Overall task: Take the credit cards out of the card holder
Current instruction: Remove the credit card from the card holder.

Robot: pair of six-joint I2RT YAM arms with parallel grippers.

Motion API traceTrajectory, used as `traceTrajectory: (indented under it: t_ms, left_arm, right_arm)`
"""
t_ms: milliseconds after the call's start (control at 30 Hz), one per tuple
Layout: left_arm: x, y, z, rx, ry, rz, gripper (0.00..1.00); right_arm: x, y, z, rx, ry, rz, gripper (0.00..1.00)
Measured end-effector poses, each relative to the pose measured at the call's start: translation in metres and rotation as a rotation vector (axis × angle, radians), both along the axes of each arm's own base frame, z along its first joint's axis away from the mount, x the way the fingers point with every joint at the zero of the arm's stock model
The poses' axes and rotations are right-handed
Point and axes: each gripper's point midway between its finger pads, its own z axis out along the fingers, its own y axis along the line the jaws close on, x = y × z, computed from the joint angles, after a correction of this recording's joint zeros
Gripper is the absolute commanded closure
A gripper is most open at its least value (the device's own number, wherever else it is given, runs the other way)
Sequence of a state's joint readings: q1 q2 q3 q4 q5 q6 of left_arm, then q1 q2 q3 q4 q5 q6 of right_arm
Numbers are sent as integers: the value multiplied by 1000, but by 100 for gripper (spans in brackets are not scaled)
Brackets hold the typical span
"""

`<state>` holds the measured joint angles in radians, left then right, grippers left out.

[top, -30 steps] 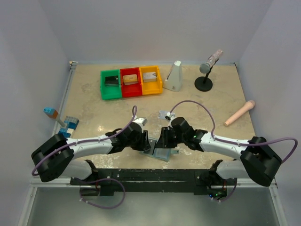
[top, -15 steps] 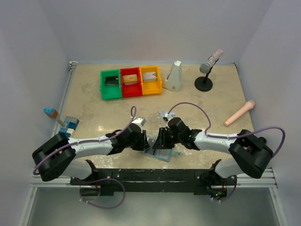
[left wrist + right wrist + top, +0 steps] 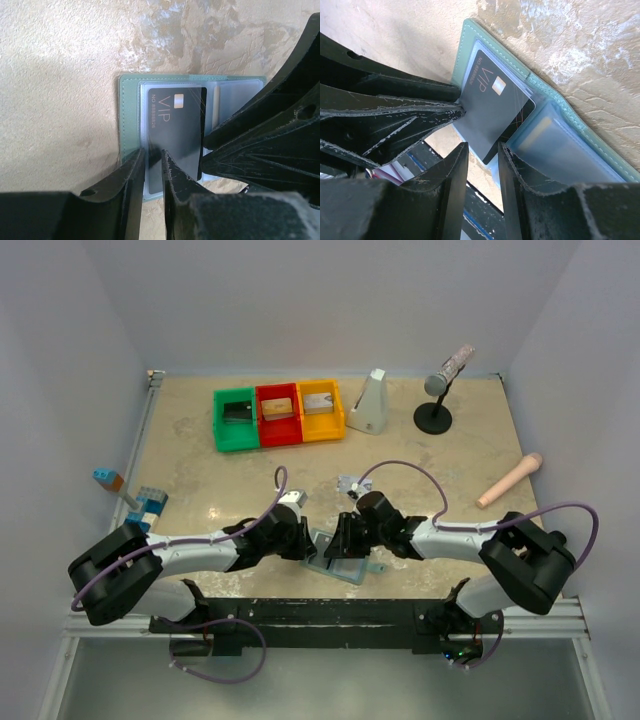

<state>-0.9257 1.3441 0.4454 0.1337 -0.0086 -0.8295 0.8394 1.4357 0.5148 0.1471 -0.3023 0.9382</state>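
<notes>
The card holder (image 3: 322, 541) lies open and flat near the table's front edge, grey-green with pale blue pockets (image 3: 129, 115) (image 3: 465, 45). A dark card marked VIP (image 3: 175, 125) (image 3: 495, 100) lies on its left half. A pale card (image 3: 555, 145) shows through the right pocket. My left gripper (image 3: 303, 543) (image 3: 154, 157) is almost shut, with its tips over the dark card's near left edge. My right gripper (image 3: 346, 540) (image 3: 482, 147) has a narrow gap and sits over the card's near corner. The two grippers almost touch.
Green (image 3: 236, 420), red (image 3: 278, 413) and yellow (image 3: 320, 408) bins stand at the back. A white wedge-shaped object (image 3: 369, 402), a microphone on a stand (image 3: 440, 380) and a pink stick (image 3: 509, 480) are on the right. Blue toy bricks (image 3: 145, 502) lie at the left. A black rail (image 3: 320, 615) runs along the front edge.
My right gripper has come down a little over the wallet and its arm has folded in. My left gripper has edged slightly to the left. The wallet has shifted a little.
</notes>
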Motion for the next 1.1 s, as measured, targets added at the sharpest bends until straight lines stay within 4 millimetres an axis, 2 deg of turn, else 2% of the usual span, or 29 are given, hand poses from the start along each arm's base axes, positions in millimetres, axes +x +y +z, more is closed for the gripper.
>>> traceTrajectory:
  t_ms: [600,700,833,1100]
  left_arm:
    - [1,2,-2,-8,-3,14,88]
    - [0,2,-2,-10,1,20,90]
    - [0,2,-3,-12,2,21,92]
    - [0,2,-3,-14,5,24,98]
  right_arm:
    - [-2,-2,-3,0,17,-16,64]
    - [-3,-3,-4,-2,21,-18,62]
    - [-3,-3,-3,0,21,-22,54]
    - [-2,-5,-2,-5,16,-32,53]
